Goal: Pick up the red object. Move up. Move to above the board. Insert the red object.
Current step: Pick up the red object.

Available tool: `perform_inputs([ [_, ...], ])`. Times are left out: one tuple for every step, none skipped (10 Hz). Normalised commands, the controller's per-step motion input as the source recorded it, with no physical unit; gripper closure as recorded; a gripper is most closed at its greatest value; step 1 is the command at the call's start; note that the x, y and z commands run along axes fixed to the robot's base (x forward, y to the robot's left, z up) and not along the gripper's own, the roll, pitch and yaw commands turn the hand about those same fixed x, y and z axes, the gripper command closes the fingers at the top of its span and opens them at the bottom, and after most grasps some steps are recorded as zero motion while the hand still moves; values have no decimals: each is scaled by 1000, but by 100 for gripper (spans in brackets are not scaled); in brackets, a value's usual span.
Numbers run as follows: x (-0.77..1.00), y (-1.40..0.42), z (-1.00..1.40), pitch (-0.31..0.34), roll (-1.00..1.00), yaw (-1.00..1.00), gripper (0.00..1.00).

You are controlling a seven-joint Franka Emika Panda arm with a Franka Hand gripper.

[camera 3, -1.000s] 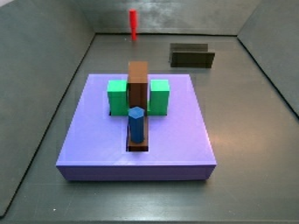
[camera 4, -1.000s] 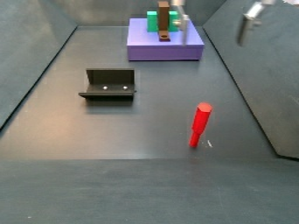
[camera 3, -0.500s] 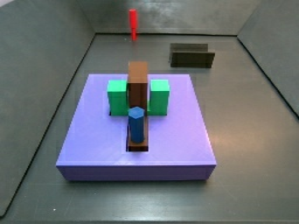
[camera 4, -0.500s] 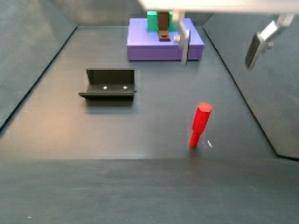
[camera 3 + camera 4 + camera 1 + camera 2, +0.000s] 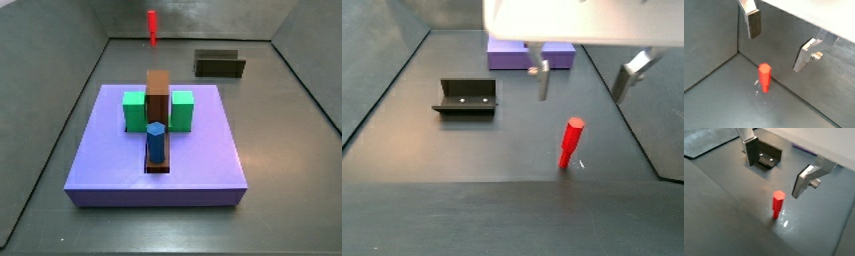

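Red and upright, the red object (image 5: 573,144) stands alone on the grey floor (image 5: 462,150), well apart from the board (image 5: 156,150). Above it hangs the gripper (image 5: 585,75), its fingers (image 5: 753,23) spread wide apart and empty. In a side view the fixture (image 5: 468,96) sits at ten o'clock from the red object.

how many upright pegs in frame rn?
2. The red object stands on the floor, below the open gripper. The blue peg stands in the board's slot. None seem hidden.
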Motion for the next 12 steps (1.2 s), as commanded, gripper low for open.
perform_inputs([
  [191, 0, -260, -23, 0, 0, 0],
  [-100, 0, -57, -34, 0, 0, 0],
  [-171, 0, 0, -41, 0, 0, 0],
  [-91, 0, -120, -47, 0, 0, 0],
  [0, -9, -374, -129, 0, 0, 0],
  [0, 0, -546, -153, 0, 0, 0],
  [-3, -11, -271, -103, 0, 0, 0],
  [-100, -9, -26, -61, 0, 0, 0],
  [-157, -43, -89, -59, 0, 0, 0],
  [-140, -103, -151, -74, 0, 0, 0],
  [-163, -94, -194, -66, 21, 0, 0],
  [-163, -29, -117, -47, 10, 0, 0],
])
